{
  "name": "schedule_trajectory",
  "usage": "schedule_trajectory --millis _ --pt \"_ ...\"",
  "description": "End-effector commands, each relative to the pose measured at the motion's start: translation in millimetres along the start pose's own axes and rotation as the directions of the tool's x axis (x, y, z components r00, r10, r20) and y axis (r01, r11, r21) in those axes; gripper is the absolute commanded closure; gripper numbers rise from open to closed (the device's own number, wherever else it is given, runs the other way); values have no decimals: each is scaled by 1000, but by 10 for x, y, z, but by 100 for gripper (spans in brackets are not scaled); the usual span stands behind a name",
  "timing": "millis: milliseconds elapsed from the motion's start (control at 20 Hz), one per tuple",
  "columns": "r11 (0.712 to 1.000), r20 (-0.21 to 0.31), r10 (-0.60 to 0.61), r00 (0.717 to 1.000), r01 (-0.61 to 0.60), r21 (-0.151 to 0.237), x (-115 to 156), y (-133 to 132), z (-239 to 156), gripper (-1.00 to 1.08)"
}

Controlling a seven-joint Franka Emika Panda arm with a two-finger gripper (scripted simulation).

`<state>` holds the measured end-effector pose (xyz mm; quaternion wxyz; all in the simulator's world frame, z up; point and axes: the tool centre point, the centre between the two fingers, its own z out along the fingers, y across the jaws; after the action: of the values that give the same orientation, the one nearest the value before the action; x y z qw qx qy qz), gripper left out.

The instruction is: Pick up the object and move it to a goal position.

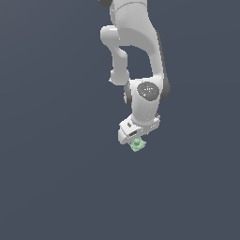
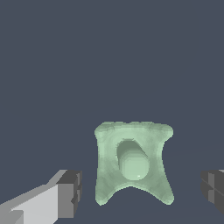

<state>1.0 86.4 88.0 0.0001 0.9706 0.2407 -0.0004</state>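
Note:
The object [image 2: 133, 164] is a small pale mint-green lump with pointed corners and a round knob in its hollow middle. In the wrist view it lies between the two dark finger pads [image 2: 70, 192], with a gap on each side. My gripper [image 2: 142, 192] is open and touches neither side of it. In the exterior view the object [image 1: 137, 145] peeks out just below the white hand, and my gripper [image 1: 135, 141] hangs right over it, its fingers mostly hidden by the hand.
A plain dark grey-blue surface [image 1: 56, 178] fills both views. The white arm [image 1: 140, 51] reaches down from the top of the exterior view. No other objects or goal marker show.

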Motion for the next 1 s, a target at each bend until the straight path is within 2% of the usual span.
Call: schedule_trajectory --millis 0,400,650,700,950 --pt "1000 0 0 1000 0 0 -3 -1 47 -92" --pt "1000 -1 -5 1000 5 0 -8 -9 420 -92" --pt "1000 -1 -6 1000 6 0 5 -8 491 -92" --pt "1000 -1 -6 1000 6 0 5 -8 491 108" --pt "1000 -1 -6 1000 6 0 5 -8 491 108"
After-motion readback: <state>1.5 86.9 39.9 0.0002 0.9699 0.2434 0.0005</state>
